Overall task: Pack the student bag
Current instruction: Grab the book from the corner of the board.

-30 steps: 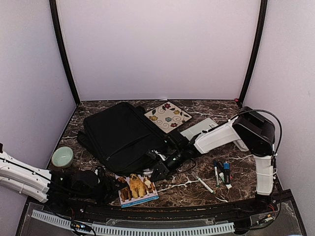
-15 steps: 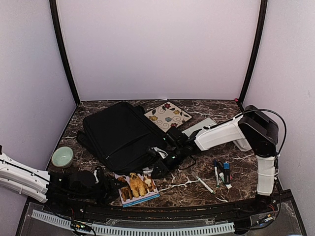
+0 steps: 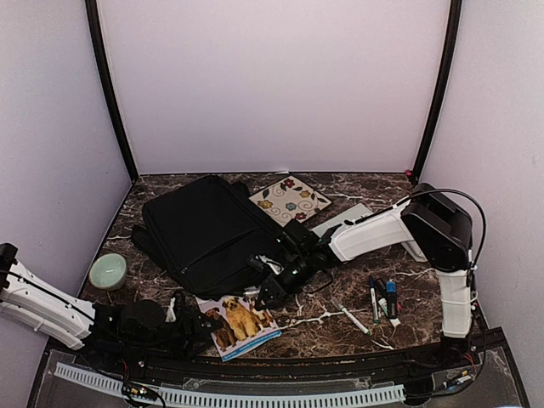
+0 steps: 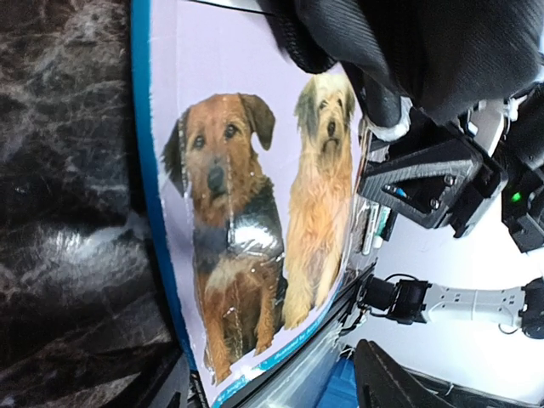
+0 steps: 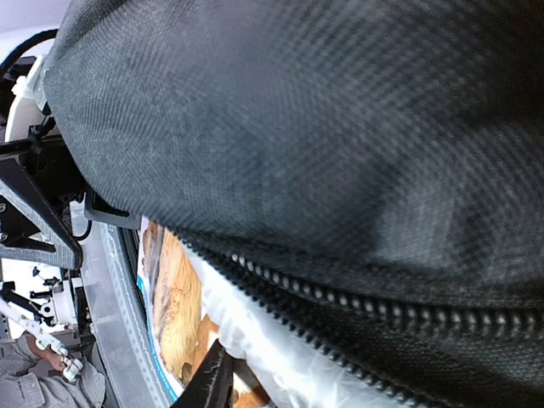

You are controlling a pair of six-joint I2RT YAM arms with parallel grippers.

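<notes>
The student bag [image 3: 208, 231], large, black and soft, lies flat at the table's centre left. My right gripper [image 3: 272, 290] is at its near edge, shut on the zippered flap. In the right wrist view the bag's fabric [image 5: 323, 127] fills the frame above a zipper [image 5: 340, 310] and white lining. Only one finger [image 5: 208, 382] shows there, and the book with dogs on its cover [image 3: 241, 318] shows under the flap. My left gripper [image 3: 195, 323] is low at that book's left end. Its fingers stand wide apart around the raised near edge of the book [image 4: 246, 246].
A floral notebook [image 3: 291, 201] and a grey flat pad [image 3: 344, 222] lie behind the right arm. Several markers [image 3: 382, 297] lie at the right front. A pale green round tin [image 3: 108, 271] sits at the left. The black rail [image 3: 255, 365] runs along the near edge.
My right gripper has moved left along the bag's near edge, drawing the flap with it. The left arm has swung inward, and the dog book has turned slightly with its right end farther back.
</notes>
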